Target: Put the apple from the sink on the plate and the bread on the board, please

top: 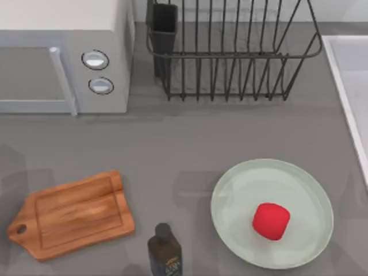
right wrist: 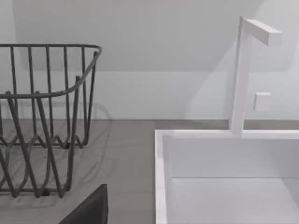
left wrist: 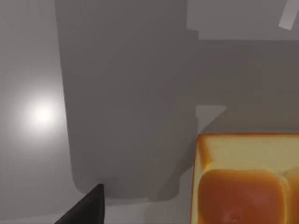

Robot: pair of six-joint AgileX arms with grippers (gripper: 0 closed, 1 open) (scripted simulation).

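a: colours near the plate point(top: 305, 178)?
b: plate pale mint green, the apple point(top: 271, 221) on it plain bright red. left of the plate, a dark brown bottle point(top: 164, 250), then the board point(top: 72, 214), warm brown with streaky grain.
a: the bread point(left wrist: 245, 186)?
b: glossy golden brown, paler yellow edges. sink point(right wrist: 224, 172) white, rack point(top: 230, 52) dark grey wire.

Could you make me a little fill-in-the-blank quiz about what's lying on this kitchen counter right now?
1. The red apple is lying on the ____.
2. Nothing rests on the wooden ____ at the table's left.
3. The dark bottle stands between the board and the ____.
4. Behind the plate, next to the microwave, stands a wire ____.

Missing words: plate; board; plate; rack
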